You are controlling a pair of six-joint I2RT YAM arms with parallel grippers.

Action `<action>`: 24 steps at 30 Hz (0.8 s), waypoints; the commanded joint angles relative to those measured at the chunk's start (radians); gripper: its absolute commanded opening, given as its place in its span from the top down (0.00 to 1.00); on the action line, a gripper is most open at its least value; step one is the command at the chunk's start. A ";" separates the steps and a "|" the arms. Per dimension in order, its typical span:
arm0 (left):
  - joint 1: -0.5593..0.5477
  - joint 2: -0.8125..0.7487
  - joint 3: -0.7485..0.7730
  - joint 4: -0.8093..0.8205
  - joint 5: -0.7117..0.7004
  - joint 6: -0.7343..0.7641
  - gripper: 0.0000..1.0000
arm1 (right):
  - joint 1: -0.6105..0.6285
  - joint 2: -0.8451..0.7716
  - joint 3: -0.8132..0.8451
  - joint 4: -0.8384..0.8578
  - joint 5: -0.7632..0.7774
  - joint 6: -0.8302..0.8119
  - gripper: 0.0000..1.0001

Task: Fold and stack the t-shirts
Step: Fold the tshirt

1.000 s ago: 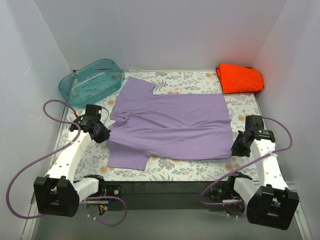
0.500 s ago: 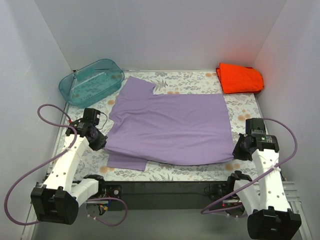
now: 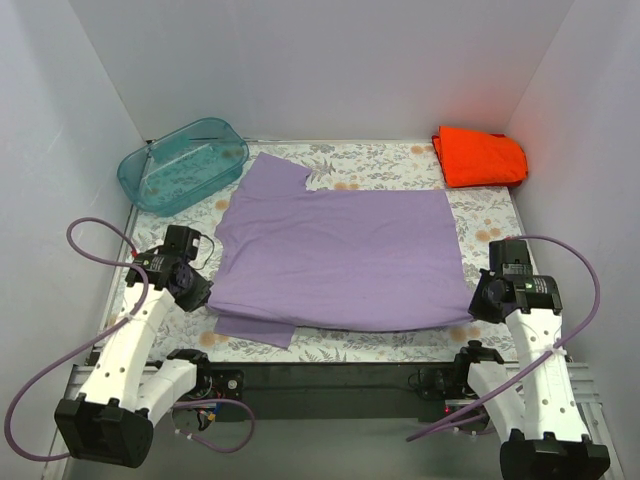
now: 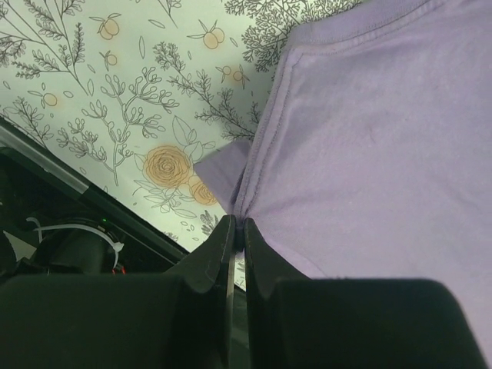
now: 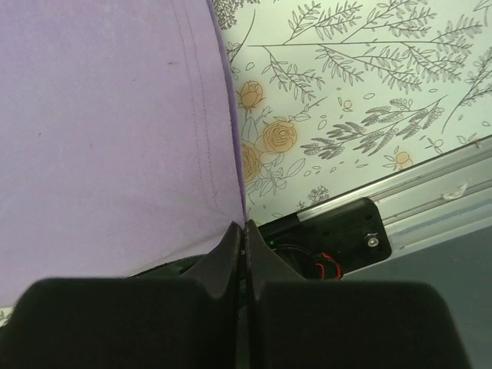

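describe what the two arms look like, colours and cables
Both the left arm and right arm have white boxy links, black joints and black blocky bases. A thin purple cable loops beside each. The jaws are black, flat and tapered.

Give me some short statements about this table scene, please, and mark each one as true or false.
1. The left pincer and the right pincer are each shut on the purple shirt. True.
2. The orange shirt lies spread flat in the middle. False: it sits folded at the far right corner.
3. The teal tub stands at the far left corner. True.
4. The purple shirt covers the orange shirt. False: they lie apart.
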 commanded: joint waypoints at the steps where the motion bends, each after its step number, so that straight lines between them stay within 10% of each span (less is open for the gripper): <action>1: -0.003 -0.059 0.020 -0.057 -0.026 -0.031 1.00 | 0.025 0.005 0.058 -0.020 0.101 -0.016 0.99; 24: -0.003 0.125 0.080 0.075 -0.079 0.105 1.00 | 0.078 0.269 0.183 0.115 0.066 -0.054 0.99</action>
